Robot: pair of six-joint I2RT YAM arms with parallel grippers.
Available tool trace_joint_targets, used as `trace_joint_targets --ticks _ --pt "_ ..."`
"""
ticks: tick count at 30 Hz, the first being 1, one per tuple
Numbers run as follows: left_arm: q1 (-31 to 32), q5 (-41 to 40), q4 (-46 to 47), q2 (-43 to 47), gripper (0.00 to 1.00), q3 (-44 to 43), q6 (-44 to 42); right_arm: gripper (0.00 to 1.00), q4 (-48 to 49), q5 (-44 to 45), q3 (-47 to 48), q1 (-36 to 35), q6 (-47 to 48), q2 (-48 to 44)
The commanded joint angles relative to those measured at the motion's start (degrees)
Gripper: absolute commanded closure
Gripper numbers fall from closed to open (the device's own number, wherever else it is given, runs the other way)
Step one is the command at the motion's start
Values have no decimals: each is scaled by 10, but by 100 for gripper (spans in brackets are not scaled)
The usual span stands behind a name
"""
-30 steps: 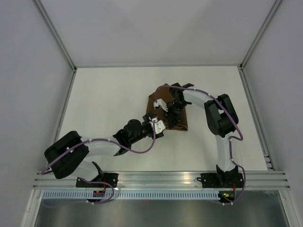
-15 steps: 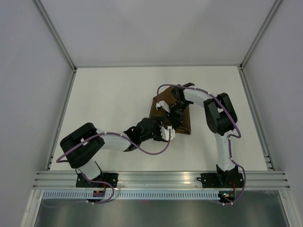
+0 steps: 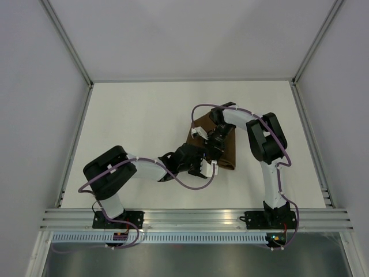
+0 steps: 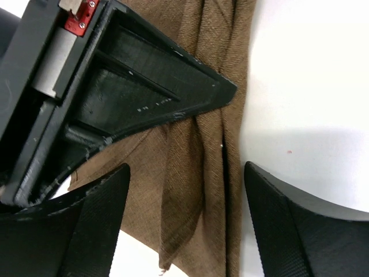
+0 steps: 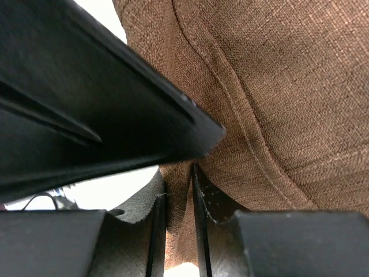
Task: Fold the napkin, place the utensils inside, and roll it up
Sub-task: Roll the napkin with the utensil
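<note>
Napkin (image 3: 228,149) lay partly folded on the tabletop (image 3: 132,121) nearer its right edge; right claw (image 5: 176,190) pinched a fold, left claw (image 4: 185,173) spread wide astride it.

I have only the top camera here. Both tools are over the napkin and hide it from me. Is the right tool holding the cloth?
Observer: Yes. In the right wrist view, the right tool is pinched shut on a thin fold of the napkin.
Operator: And the left tool, does it grip too?
Observer: No. Its own camera shows the left tool wide open, with its fingers on either side of a strip of napkin.
Operator: How does the cloth lie there?
Observer: It lies mostly flat, with one edge folded over in a loose roll.
</note>
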State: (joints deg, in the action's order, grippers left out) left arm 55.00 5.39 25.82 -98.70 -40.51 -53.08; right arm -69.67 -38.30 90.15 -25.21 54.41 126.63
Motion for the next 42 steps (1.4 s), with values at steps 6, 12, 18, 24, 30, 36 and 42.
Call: trace_joint_targets --ticks 6,12,18,24,30,36,42 --pt "3 37 -47 -32 30 -35 -28 96 67 140 -41 0 38 71" --pt "9 40 -93 -32 52 -42 -30 96 74 138 -45 2 34 65" --pt "15 52 -168 -41 72 -73 -5 93 94 134 -51 8 22 52" --pt "16 65 -231 -56 93 -114 39 67 103 119 -46 21 7 24" --pt "16 70 -309 -87 98 -182 106 40 106 78 -22 43 -16 -13" --pt "12 87 -372 -116 98 -236 158 34 103 37 8 73 -43 -47" --pt "-2 119 -416 -132 98 -271 198 32 144 11 5 108 -92 -86"
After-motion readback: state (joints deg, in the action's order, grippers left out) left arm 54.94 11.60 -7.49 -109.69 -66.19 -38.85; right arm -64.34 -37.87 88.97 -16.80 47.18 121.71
